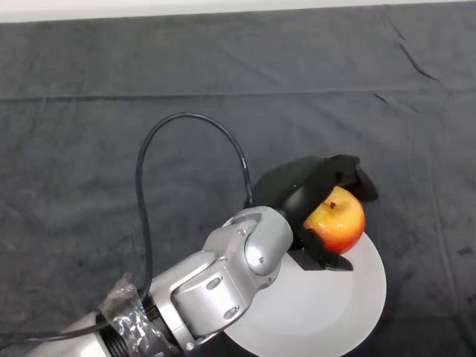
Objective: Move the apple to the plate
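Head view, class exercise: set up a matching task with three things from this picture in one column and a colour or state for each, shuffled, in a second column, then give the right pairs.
Column one:
1. apple
2. plate
3. left hand

Column two:
A. white and round, lying on the dark cloth
B. black, fingers and thumb curled round a fruit
C. red and yellow, stem up, over the plate's upper edge

Right pairs: 1-C, 2-A, 3-B.
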Robot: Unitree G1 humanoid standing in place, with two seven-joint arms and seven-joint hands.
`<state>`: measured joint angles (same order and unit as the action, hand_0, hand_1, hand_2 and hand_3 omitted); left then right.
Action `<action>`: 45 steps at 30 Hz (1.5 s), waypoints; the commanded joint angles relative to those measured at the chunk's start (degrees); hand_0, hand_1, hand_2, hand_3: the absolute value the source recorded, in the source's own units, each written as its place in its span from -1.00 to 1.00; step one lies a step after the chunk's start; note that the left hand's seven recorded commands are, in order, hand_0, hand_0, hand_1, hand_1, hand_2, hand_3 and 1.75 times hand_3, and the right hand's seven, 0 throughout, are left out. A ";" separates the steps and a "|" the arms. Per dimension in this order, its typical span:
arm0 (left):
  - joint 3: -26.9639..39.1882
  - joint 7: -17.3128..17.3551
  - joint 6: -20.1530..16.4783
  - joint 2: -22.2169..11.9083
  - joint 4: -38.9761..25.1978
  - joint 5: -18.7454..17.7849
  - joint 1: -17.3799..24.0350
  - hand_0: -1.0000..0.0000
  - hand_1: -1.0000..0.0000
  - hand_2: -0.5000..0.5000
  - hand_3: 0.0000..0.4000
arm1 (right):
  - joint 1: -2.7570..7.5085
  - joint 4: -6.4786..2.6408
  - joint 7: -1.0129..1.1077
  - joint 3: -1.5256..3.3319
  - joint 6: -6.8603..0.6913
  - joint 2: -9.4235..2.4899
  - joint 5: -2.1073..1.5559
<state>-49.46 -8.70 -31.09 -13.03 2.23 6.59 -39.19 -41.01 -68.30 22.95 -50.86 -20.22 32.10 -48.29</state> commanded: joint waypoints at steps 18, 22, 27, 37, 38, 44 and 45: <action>-0.59 2.48 -2.71 -4.92 -6.92 1.19 -1.73 1.00 1.00 0.00 -1.00 | 0.06 -0.44 0.26 -1.13 0.33 0.90 -0.96; 1.61 2.22 -2.44 -6.72 -9.27 1.71 -0.19 1.00 1.00 0.00 -1.00 | 0.06 -0.44 0.27 -1.13 0.34 0.90 -0.95; 5.16 1.36 -1.43 -9.37 -12.47 2.19 2.84 1.00 1.00 0.00 -1.00 | 0.07 -0.43 0.27 -1.13 0.34 0.88 -0.94; 17.12 -1.81 3.79 -15.63 -17.61 1.76 12.02 1.00 1.00 0.00 -1.00 | 0.11 -0.31 0.24 -1.11 0.36 0.82 -0.92; 18.42 -2.23 4.47 -16.15 -17.87 1.67 12.99 1.00 1.00 0.00 -1.00 | 0.12 -0.29 0.24 -1.10 0.36 0.81 -0.92; 27.40 -5.92 8.34 -18.44 -19.43 1.37 19.24 1.00 1.00 0.00 -1.00 | 0.17 -0.15 0.19 -1.08 0.37 0.74 -0.90; 28.81 -6.62 8.86 -18.62 -19.70 1.39 20.17 1.00 1.00 0.00 -1.00 | 0.17 -0.12 0.18 -1.07 0.37 0.73 -0.90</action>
<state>-21.14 -14.88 -22.99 -29.29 -13.64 7.93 -20.00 -41.01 -68.30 22.97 -50.86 -20.22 32.10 -48.28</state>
